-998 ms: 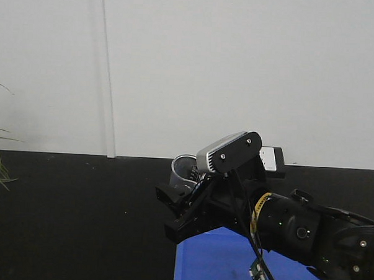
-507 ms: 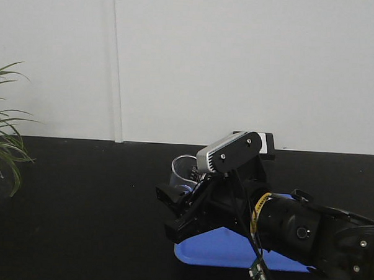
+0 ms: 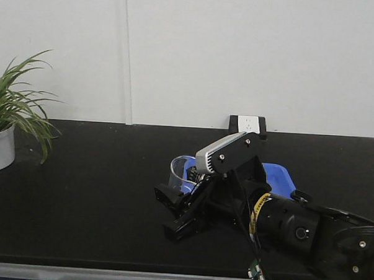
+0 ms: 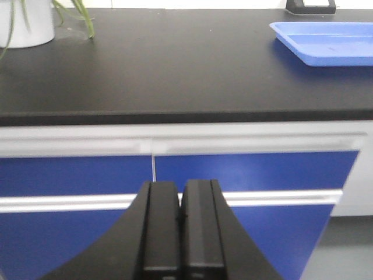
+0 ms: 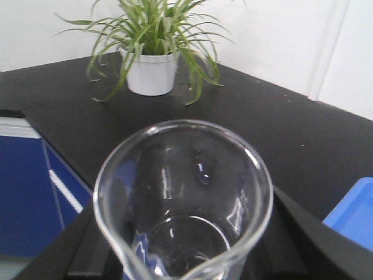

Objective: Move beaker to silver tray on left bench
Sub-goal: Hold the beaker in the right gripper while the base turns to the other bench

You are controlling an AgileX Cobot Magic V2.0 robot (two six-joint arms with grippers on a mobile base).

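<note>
**Operator:** Currently, how does the beaker (image 3: 182,171) lie relative to the jaws?

**Technician:** It lies between them. The right gripper (image 3: 174,211) clamps it low on the wall, one finger on each side. The long axis is roughly upright with the mouth up (no contents visible in the wrist view). It appears to be held well above the black top of the bench (image 3: 98,192).

**Operator:** And the left gripper (image 4: 182,189)?

**Technician:** Its fingers are pressed together with nothing between them. It sits low, facing the blue drawers (image 4: 76,175). The right arm has the load.

**Operator:** Obstructions?

**Technician:** The silver tray appears in no view, so its direction cannot be stated. The blue tray (image 3: 278,175) sits just behind the arm. The potted plant (image 3: 14,108) stands well apart, at the far end of the countertop.
</note>
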